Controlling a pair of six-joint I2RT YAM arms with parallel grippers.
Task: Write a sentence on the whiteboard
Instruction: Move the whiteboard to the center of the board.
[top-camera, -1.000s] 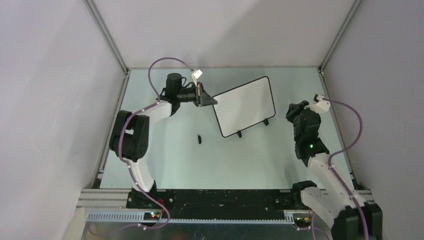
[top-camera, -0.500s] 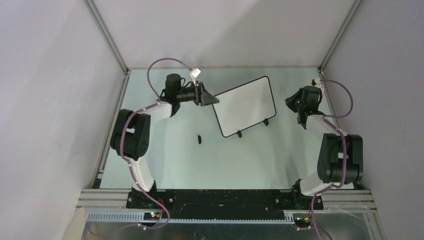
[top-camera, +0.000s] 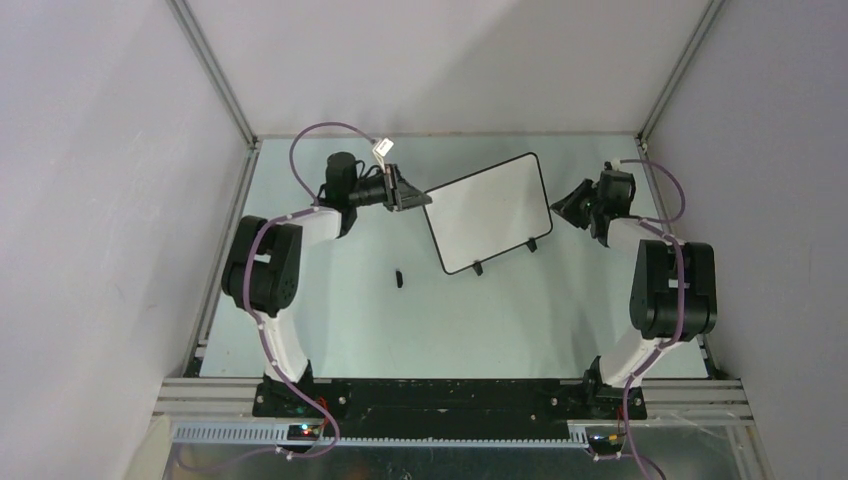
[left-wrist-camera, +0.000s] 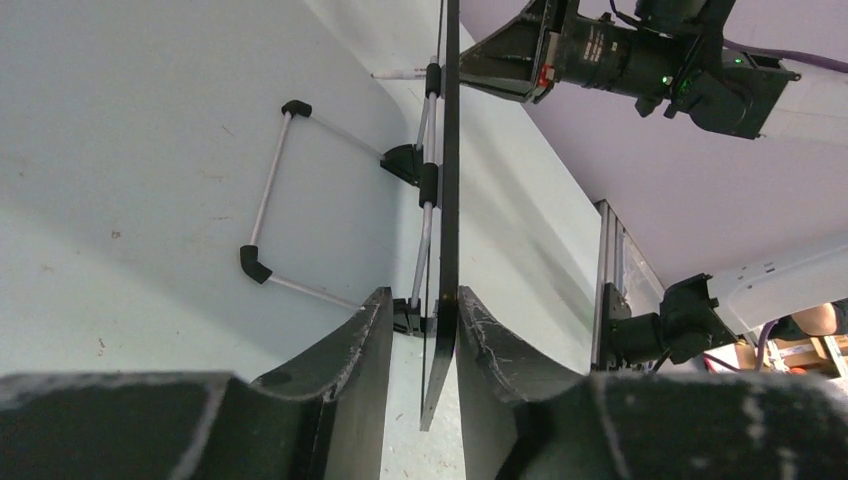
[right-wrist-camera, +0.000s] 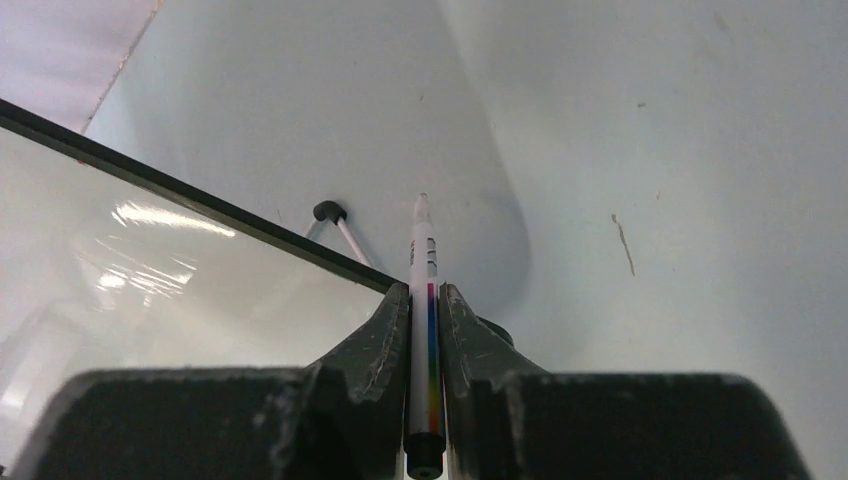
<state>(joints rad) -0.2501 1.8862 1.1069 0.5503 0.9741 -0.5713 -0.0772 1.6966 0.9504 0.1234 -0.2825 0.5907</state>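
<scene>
leaning back lengthwise left-to-right, whiteboard (top-camera: 490, 210) sits in half-open left end effector (left-wrist-camera: 422, 298); right end effector (right-wrist-camera: 427, 292) clamps pen (right-wrist-camera: 423, 240).

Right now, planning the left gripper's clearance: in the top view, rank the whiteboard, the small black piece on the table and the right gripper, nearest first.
1. whiteboard: its left edge between the left gripper's fingers.
2. small black piece: lying apart, toward the front.
3. right gripper: beyond the board's right edge.

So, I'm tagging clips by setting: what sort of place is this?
Likely a robot lab test cell: plain panels on aluminium rails enclose a pale table, with left arm and right arm bolted at its edge.
</scene>
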